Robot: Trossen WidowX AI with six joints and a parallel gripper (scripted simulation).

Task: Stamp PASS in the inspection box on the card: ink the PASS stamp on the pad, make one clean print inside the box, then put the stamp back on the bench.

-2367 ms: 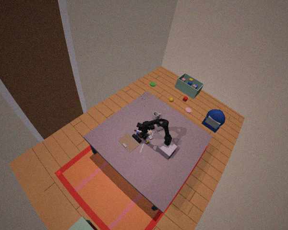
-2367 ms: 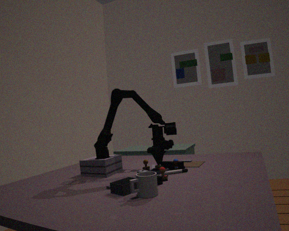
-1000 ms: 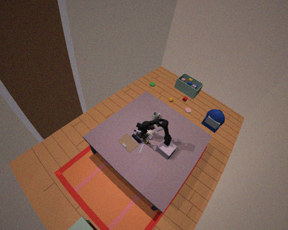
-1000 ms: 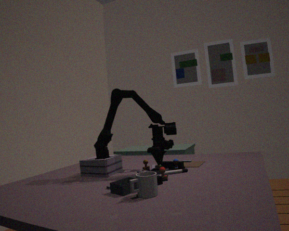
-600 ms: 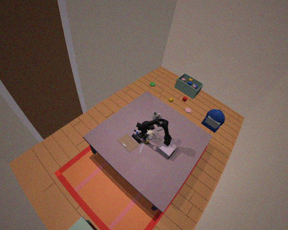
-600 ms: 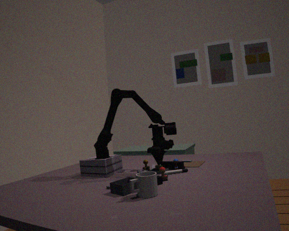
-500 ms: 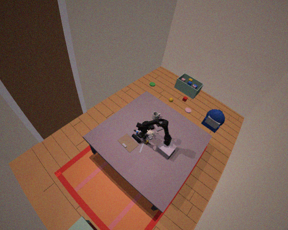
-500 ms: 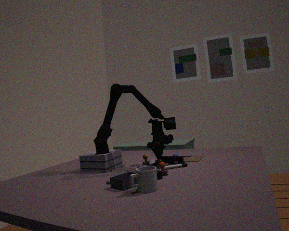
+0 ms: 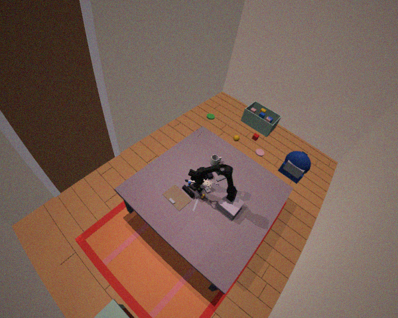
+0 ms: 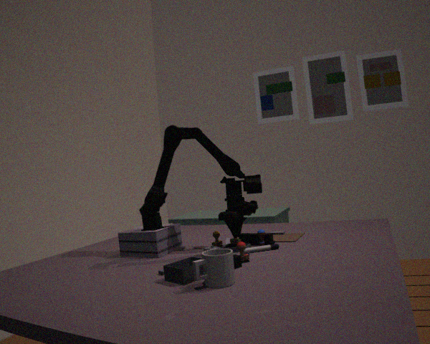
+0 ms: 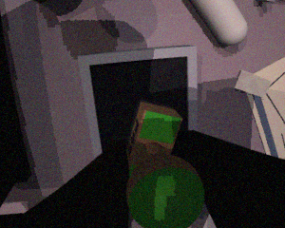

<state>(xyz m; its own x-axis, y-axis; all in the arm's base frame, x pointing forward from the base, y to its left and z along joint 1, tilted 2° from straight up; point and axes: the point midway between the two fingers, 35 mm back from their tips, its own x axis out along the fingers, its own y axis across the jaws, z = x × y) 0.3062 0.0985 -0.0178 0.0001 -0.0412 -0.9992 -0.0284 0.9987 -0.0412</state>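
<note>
I see purple table (image 9: 205, 239) carrying tan card (image 9: 177, 197), dark ink pad (image 11: 142, 89), white mug (image 10: 217, 267), white cylinder (image 11: 209, 0), arm's grey base block (image 10: 148, 240).

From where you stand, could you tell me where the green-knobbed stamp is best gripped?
Grip it as the hand does now: from straight above, fingers on opposite sides of the brown stem just under the round green knob. The stamp stands upright over the ink pad, so the knob stops it slipping.
</note>
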